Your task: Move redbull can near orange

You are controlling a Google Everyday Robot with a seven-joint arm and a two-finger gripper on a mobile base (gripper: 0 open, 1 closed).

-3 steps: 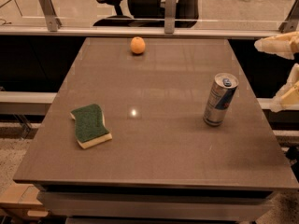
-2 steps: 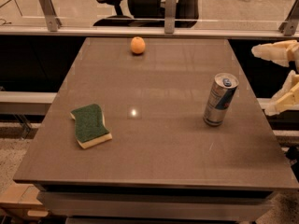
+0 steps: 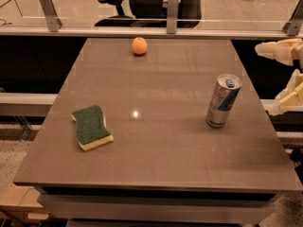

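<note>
Nothing of the move is done yet. The redbull can stands upright on the right side of the table, about midway from front to back, and the orange sits well apart from it at the far edge, left of centre. So the whole job looks to be ahead: grasp the can, carry it across to the far side, and set it down beside the fruit. Over at the right edge of the view, the gripper hangs off the side of the table, level with the can but clear of it. Its two pale fingers are spread wide, one above and one below, with nothing between them and nothing touched. The green-and-yellow sponge lies flat on the left half of the table, out of the likely path from can to orange.
</note>
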